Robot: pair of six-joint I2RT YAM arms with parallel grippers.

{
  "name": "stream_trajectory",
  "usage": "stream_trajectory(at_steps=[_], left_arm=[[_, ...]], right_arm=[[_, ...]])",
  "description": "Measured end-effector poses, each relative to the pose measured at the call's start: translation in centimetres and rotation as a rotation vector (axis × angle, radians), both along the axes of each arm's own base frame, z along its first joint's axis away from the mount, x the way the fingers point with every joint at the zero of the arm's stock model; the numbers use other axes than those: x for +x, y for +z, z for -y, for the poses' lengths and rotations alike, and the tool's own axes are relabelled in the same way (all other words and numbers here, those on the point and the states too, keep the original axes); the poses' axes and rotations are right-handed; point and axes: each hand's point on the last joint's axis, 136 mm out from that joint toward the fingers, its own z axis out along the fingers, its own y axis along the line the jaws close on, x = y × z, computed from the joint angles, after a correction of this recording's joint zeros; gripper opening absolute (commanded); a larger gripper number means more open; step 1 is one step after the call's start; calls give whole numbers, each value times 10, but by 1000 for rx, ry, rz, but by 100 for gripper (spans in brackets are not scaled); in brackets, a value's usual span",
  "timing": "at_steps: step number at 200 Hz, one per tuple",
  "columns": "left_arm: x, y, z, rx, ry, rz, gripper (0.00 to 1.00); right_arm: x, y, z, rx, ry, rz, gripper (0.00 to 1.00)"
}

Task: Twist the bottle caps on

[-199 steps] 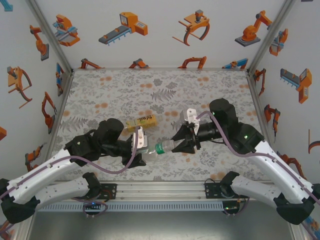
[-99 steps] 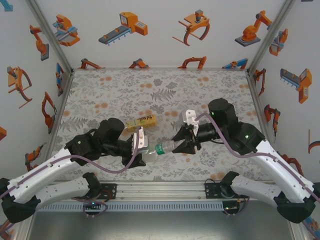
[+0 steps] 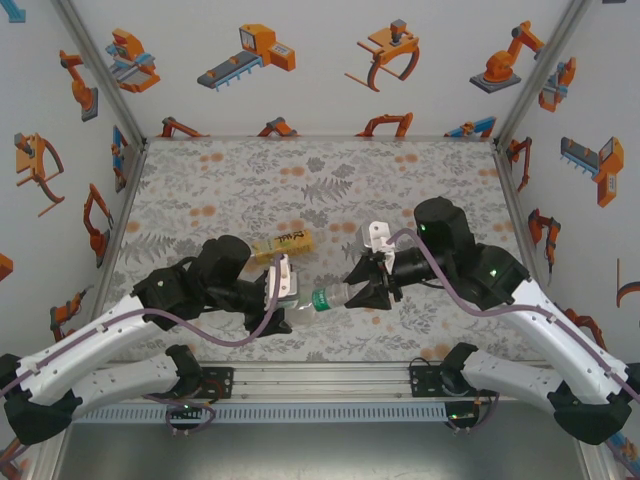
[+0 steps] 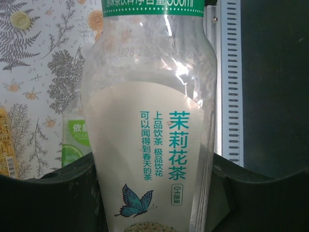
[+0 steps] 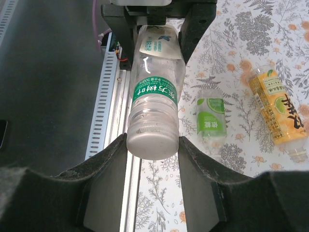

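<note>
Clear plastic bottle (image 5: 153, 92), with green band and butterfly label, hangs horizontal above the table's (image 3: 200, 190) near edge. Left end effector (image 3: 288, 300) clamps its body; right end effector (image 3: 364, 291) pinches its pale cap (image 5: 150, 141).

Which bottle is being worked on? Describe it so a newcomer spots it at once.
Above the near edge of the table, a clear bottle spans the grippers: body in the left gripper, pale cap pinched by the right gripper. Unlike the yellow-labelled bottle and small green-labelled bottle lying flat, it carries a green neck band and a white butterfly label.
</note>
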Motion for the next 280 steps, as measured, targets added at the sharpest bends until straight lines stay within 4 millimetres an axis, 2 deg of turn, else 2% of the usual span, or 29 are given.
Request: stream_trajectory(at_steps=[216,280], left_arm=[[-5,-4,-5,45,-25,-4,0],[-4,-7,-5,63,-36,0,0]], right_arm=[[-8,-5,-7,-21,27,0,0],[-7,-11,-7,-49,-15,-82,0]])
